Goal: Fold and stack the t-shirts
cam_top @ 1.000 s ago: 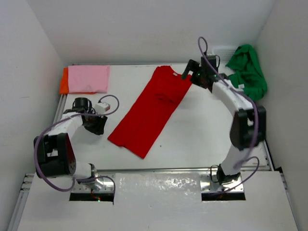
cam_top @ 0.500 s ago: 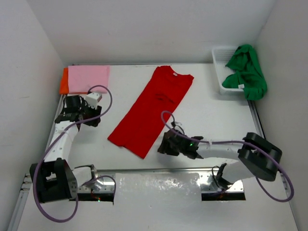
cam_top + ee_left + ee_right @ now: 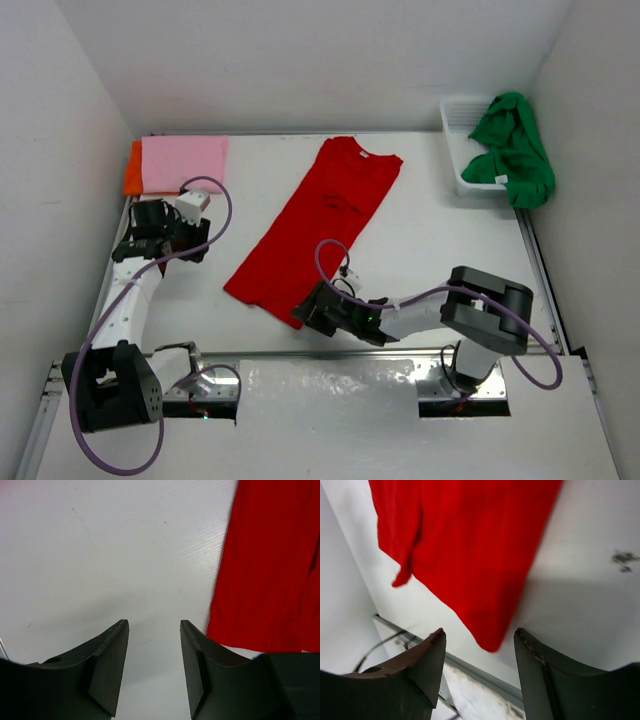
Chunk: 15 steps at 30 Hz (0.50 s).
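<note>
A red t-shirt [image 3: 320, 220] lies folded lengthwise in a long strip, slanting from the far middle of the table to the near edge. Its near corner [image 3: 490, 640] sits just ahead of my right gripper [image 3: 303, 314], between the open fingertips and untouched. My right gripper [image 3: 479, 632] holds nothing. A folded pink t-shirt [image 3: 185, 163] rests on an orange one [image 3: 131, 172] at the far left. A green t-shirt [image 3: 515, 145] is heaped over the basket. My left gripper [image 3: 200, 243] stands open and empty left of the red t-shirt [image 3: 270, 565], over bare table [image 3: 125, 555].
The white mesh basket [image 3: 458, 150] stands at the far right corner. A metal rail [image 3: 330, 354] runs along the table's near edge, close below my right gripper. White walls close in the table on three sides.
My right arm swung from the red shirt's collar end down to the near edge, then slid left to the shirt's near corner. Left gripper drew back slightly toward the left.
</note>
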Motion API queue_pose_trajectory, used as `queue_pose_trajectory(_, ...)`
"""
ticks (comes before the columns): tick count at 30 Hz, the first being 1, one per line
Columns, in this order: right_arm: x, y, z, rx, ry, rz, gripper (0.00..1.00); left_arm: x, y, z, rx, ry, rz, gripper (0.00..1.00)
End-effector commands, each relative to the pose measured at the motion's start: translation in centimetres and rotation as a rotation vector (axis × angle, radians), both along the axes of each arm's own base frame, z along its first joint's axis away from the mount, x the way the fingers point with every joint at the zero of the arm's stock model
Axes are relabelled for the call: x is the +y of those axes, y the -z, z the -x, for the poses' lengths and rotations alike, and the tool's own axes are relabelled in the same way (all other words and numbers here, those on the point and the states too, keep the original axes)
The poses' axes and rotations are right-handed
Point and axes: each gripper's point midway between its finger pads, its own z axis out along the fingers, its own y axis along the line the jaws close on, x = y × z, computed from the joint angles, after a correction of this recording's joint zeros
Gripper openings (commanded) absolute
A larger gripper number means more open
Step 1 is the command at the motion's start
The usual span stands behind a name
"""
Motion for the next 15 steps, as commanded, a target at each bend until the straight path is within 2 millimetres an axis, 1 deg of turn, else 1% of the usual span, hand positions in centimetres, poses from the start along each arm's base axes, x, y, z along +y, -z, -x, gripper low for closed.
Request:
queue_pose_trajectory(1,-0.2,2.0,-0.8,0.023,0.077,0.034,0.55,0.0,-1.1,-0.6,-0.056,-0.001,0.007,0.44)
queue_pose_trajectory(3,-0.1,2.7,-0.2,0.065,0.07,0.027,0.51,0.0,-1.1,-0.6,-0.056,0.002,0.004,0.44)
queue_pose_trajectory(5,-0.3,3.6,0.3,0.099,0.081,0.013,0.39,0.1,-1.1,-0.7,-0.058,0.003,0.003,0.44)
queue_pose_trajectory(6,-0.6,4.1,0.5,0.108,0.082,0.013,0.31,0.0,-1.0,-0.7,-0.055,0.005,0.006,0.44)
queue_pose_trajectory(7,-0.3,4.0,0.6,0.117,0.086,-0.009,0.15,0.0,-1.0,-0.7,-0.054,0.007,0.008,0.44)
queue_pose_trajectory(8,-0.5,4.3,0.8,0.13,0.088,-0.004,0.06,-0.1,-1.0,-0.7,-0.053,0.009,0.011,0.44)
queue_pose_trajectory(9,-1.2,4.8,1.0,0.135,0.094,0.009,0.0,-0.1,-0.9,-0.7,-0.049,0.011,0.012,0.44)
queue_pose_trajectory(11,-2.2,5.1,1.0,0.129,0.101,0.026,0.0,-0.2,-0.9,-0.7,-0.048,0.021,0.009,0.44)
queue_pose_trajectory(14,-5.2,5.4,1.1,0.115,0.092,0.078,0.0,-1.0,-0.7,-0.4,-0.04,0.072,0.033,0.44)
queue_pose_trajectory(15,-7.1,5.5,1.1,0.118,0.104,0.095,0.0,-1.4,-0.6,-0.3,-0.034,0.09,0.044,0.43)
